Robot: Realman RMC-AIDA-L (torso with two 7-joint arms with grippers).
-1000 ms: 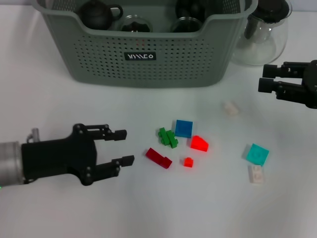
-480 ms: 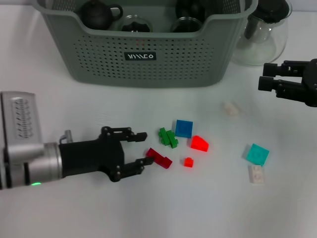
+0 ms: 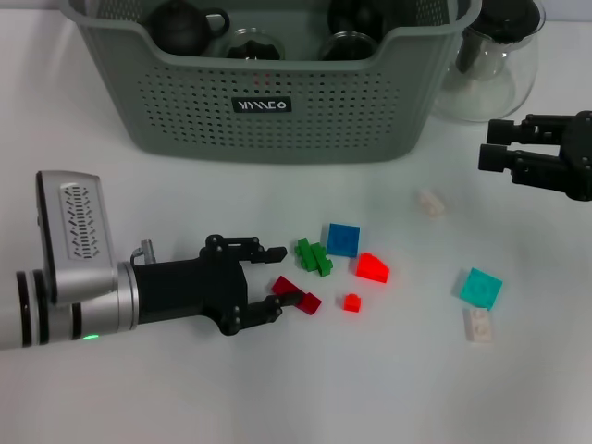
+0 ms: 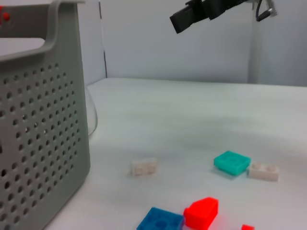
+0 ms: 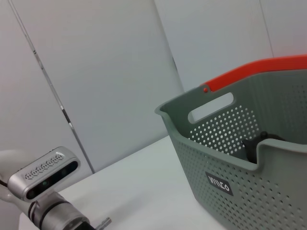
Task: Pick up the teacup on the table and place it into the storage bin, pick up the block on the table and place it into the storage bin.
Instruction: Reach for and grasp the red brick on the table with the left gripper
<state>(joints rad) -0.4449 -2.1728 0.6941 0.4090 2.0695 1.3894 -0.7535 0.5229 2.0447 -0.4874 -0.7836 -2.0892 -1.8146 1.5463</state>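
Left tool point(image 3: 275, 282): low over the white counter point(image 3: 139, 388), fingers spread, one fingertip on each side of the near end of the dark red block point(image 3: 297, 295); nothing pinched yet.
Dark red block: lies flat on the counter right at the fingertips, partly between them; the left arm is by far the nearer.
Long axis of the block: slanted, running from beside the tool down and away toward the robot's right, with one of the spread fingers over its middle, as I judge it.
Neighbours: green block point(image 3: 314, 256) just beyond, small red block point(image 3: 351, 302) near its far end.
Storage bin point(image 3: 277, 102): at the back, well apart from the block, teaware already inside.
Right tool point(image 3: 495, 145): off to the right, above the counter beside the glass jug point(image 3: 490, 69), fingers apart, empty.
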